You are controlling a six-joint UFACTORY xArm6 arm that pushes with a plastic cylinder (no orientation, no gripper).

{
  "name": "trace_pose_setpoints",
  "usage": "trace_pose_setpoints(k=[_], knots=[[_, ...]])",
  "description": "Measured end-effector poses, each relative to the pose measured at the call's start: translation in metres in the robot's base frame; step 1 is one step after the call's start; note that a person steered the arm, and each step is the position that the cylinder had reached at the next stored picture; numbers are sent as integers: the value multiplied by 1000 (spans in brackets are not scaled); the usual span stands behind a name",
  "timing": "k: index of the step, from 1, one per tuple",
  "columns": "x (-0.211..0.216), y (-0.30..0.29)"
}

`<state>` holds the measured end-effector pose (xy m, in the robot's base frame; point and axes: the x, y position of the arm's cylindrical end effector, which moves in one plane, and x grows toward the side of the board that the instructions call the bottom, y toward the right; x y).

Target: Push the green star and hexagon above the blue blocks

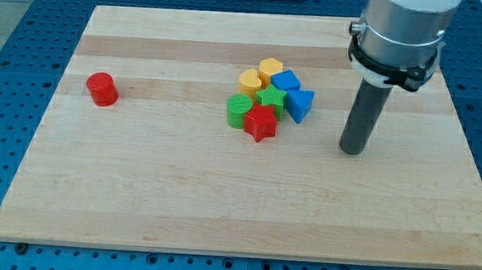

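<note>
A green star (pixel 271 99) sits in the middle of a tight cluster near the board's centre. A green cylinder (pixel 239 111) lies at the cluster's left, touching a red star (pixel 260 123) at the bottom. Two blue blocks sit at the cluster's right: a blue cube (pixel 286 80) and a blue triangle-like block (pixel 299 105). Two yellow blocks, a heart-like one (pixel 250 81) and a hexagon (pixel 270 69), sit at the top. My tip (pixel 353 150) rests on the board to the right of the cluster, apart from the blue triangle-like block.
A red cylinder (pixel 102 89) stands alone at the board's left. The wooden board (pixel 219 202) lies on a blue perforated table. The arm's grey body (pixel 400 31) hangs over the board's top right.
</note>
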<state>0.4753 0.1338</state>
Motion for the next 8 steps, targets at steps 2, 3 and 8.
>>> trace_pose_setpoints(k=[2, 3, 8], knots=[[0, -12], [-2, -27], [-29, -79]])
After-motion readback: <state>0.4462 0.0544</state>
